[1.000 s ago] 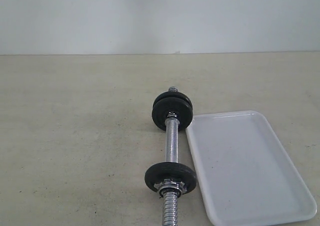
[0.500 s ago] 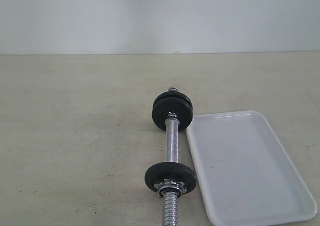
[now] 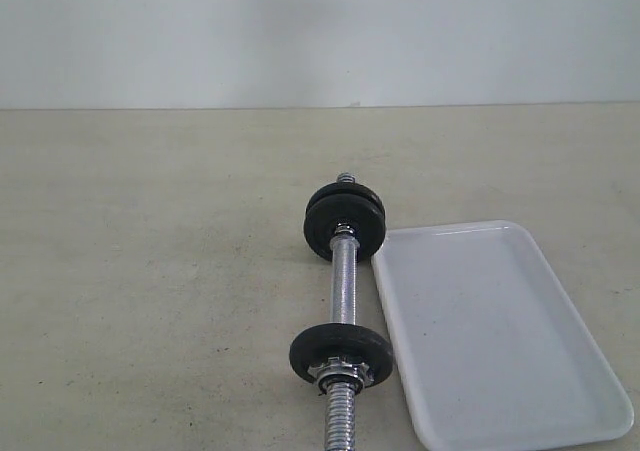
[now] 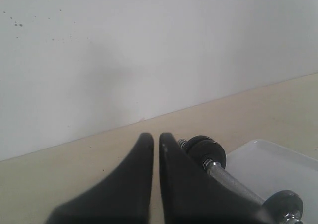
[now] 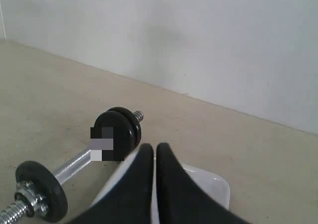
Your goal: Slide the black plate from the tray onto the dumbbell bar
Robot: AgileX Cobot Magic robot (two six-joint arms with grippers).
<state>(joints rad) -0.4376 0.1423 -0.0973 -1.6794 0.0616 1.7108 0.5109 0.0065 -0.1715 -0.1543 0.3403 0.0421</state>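
Note:
The dumbbell bar [image 3: 344,281] lies on the table, pointing away from the exterior camera. Two black discs [image 3: 345,221] sit together at its far end. A single black disc [image 3: 340,354] with a chrome star nut [image 3: 340,375] sits near the front end. The white tray [image 3: 500,331] lies just right of the bar, and nothing shows on it. I cannot tell which disc on the bar is the black plate. My left gripper [image 4: 155,135] is shut and empty, back from the bar [image 4: 233,182]. My right gripper [image 5: 154,146] is shut and empty, back from the tray [image 5: 211,184].
The beige table [image 3: 150,271] runs back to a plain white wall [image 3: 300,31]. Neither arm shows in the exterior view. The bar's threaded front end [image 3: 338,421] reaches the bottom edge of that view.

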